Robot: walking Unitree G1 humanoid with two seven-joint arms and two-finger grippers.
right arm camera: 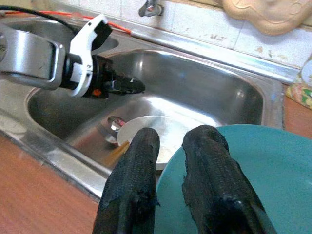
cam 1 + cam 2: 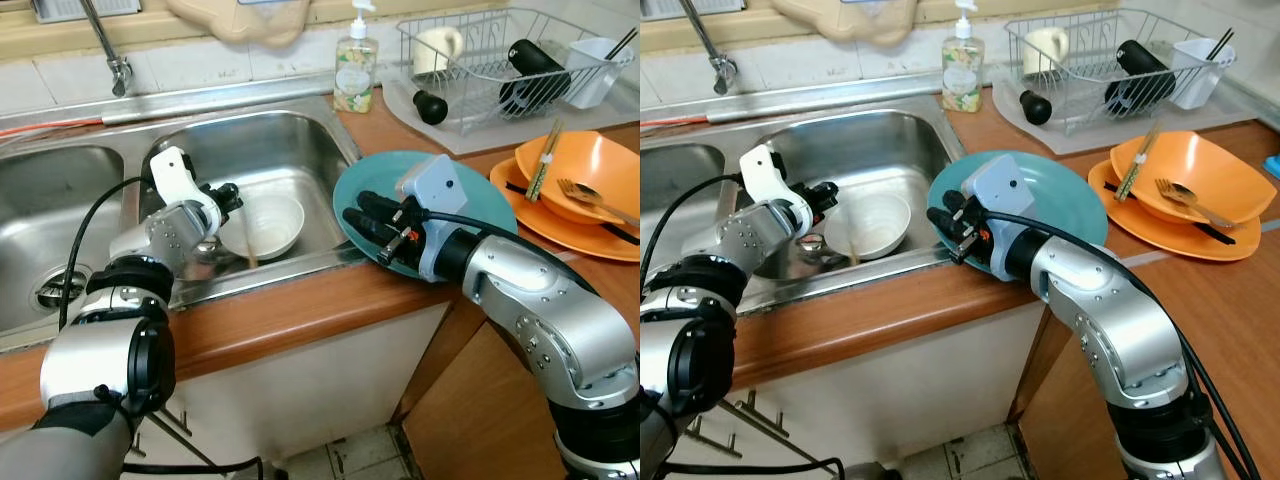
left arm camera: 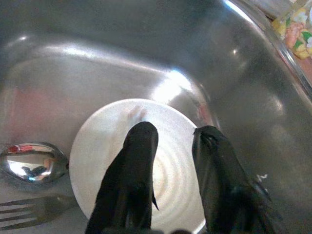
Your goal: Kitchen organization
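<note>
Looks like the tidy-up is only partway: a white bowl sits in the sink along with a spoon and a fork, while the drying rack already has a mug and a few other bits in it, and two orange dishes with chopsticks and a fork wait on the wooden surface. The left gripper hovers right over the bowl, fingers a narrow gap apart and not holding anything. The right gripper has its fingers close together at the near edge of the teal plate, which sits by the sink's rim; I can't tell if it's actually pinching the plate. The left wrist view is what gives you the spoon and fork beside the bowl. The head views add the soap bottle and rack.
</note>
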